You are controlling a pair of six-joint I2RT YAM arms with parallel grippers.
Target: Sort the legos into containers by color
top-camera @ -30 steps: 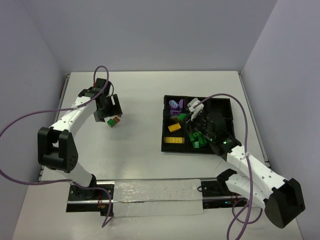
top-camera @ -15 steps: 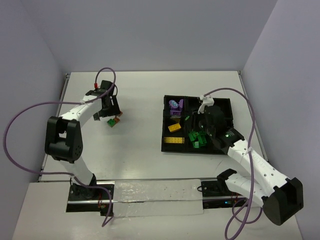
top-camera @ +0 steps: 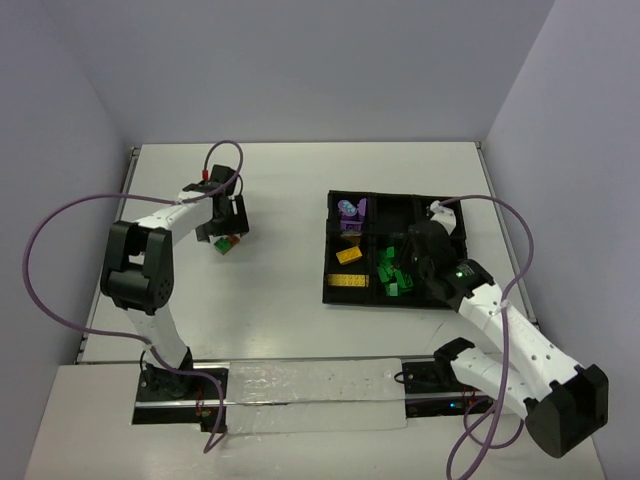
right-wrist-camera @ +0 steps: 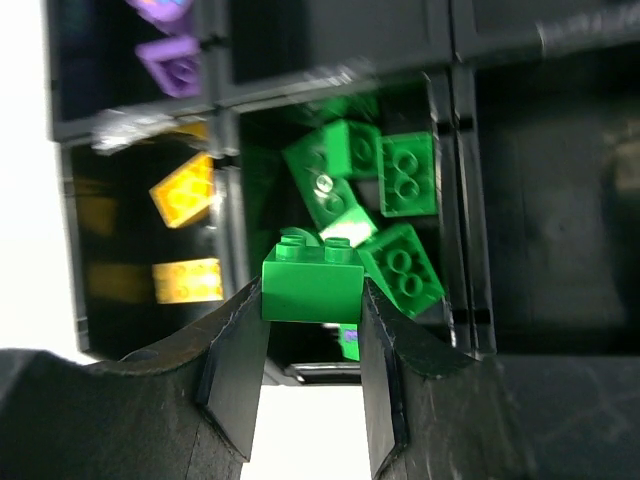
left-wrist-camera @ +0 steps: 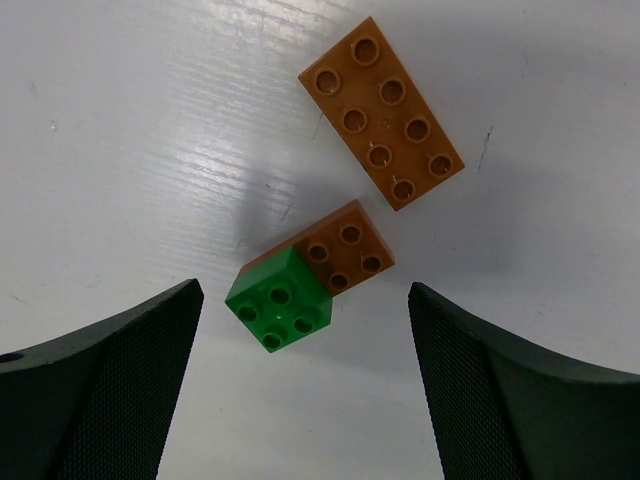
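— What is the right gripper (right-wrist-camera: 312, 305) doing?
— It is clenched on a green brick (right-wrist-camera: 310, 275). The two fingers (right-wrist-camera: 240, 360) press on its opposite sides, studs facing up in the wrist view.
— And where is that brick?
— Over the black tray (top-camera: 335, 296), above the compartment where loose green bricks (right-wrist-camera: 405, 190) lie in a heap. I cannot tell whether it touches the heap.
— What is in the neighbouring compartments?
— Two yellow bricks (right-wrist-camera: 186, 192) in the one to the left in the wrist view, and purple bricks (right-wrist-camera: 170, 62) in the one beyond that.
— Now the left gripper (left-wrist-camera: 303, 362)?
— Released, its jaws spread wide and holding nothing. It points down at the white table (left-wrist-camera: 120, 150), well apart from the tray.
— What lies under it?
— A green-and-orange cluster (left-wrist-camera: 308, 280) sits on the table between the two fingers, touching neither. The green part is nearer the wrist camera, the orange part joined behind it.
— Anything else there?
— A long orange brick (left-wrist-camera: 381, 112) lies flat just beyond the cluster, studs up, near it but apart from it
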